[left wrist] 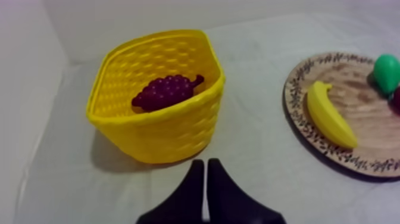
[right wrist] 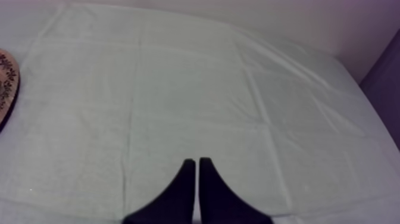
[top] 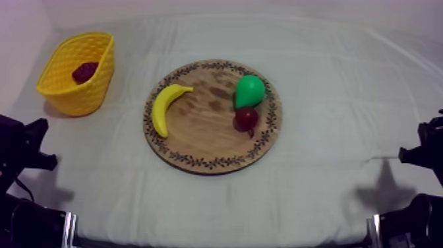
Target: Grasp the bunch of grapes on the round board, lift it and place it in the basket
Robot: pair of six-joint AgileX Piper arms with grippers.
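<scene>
The dark purple bunch of grapes (top: 84,71) (left wrist: 165,92) lies inside the yellow basket (top: 66,89) (left wrist: 161,134) at the table's far left. The round wooden board (top: 198,148) (left wrist: 363,119) sits mid-table with a banana (top: 165,107) (left wrist: 328,115), a green pear (top: 250,91) (left wrist: 387,71) and a small red fruit (top: 246,119) on it. My left gripper (top: 29,142) (left wrist: 206,173) hovers at the left, its fingers together as a narrow wedge, just short of the basket. My right gripper (top: 422,142) (right wrist: 196,170) rests low at the right, shut on nothing over bare cloth.
The grey-white cloth (top: 343,99) covers the table, with wide free room to the right of the board and in front of it. A sliver of the board's rim (right wrist: 6,83) lies off to the side of my right gripper.
</scene>
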